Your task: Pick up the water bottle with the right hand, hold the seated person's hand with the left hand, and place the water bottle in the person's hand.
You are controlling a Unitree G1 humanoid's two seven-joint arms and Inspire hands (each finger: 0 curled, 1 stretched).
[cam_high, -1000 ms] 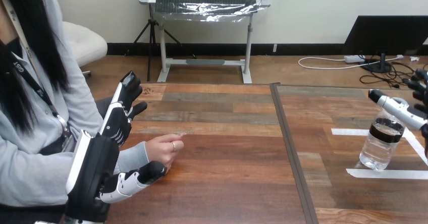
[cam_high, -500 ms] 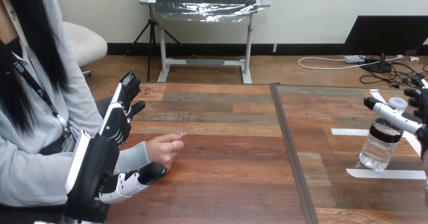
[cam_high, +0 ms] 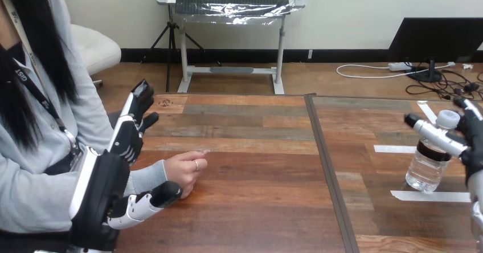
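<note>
we saw the left robot hand [cam_high: 126,141] spread wide, fingers straight and thumb held apart. the person's hand [cam_high: 185,170], a loose fist on the wood-grain desk [cam_high: 256,213], lay just past that thumb. the right robot hand [cam_high: 473,142] was open too, its thumb straight across the neck of the water bottle [cam_high: 424,173]. this clear plastic cylinder with a dark label band and a white cap stood upright just beside the palm, near flat white tape strips [cam_high: 433,196].

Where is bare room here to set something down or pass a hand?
Widest free patch: bare wood between the person's hand and the centre seam. A narrower strip: seam to water bottle. Crowded: round the bottle, with tape strips and the right hand; and at the left hand beside the person's hand.
</note>
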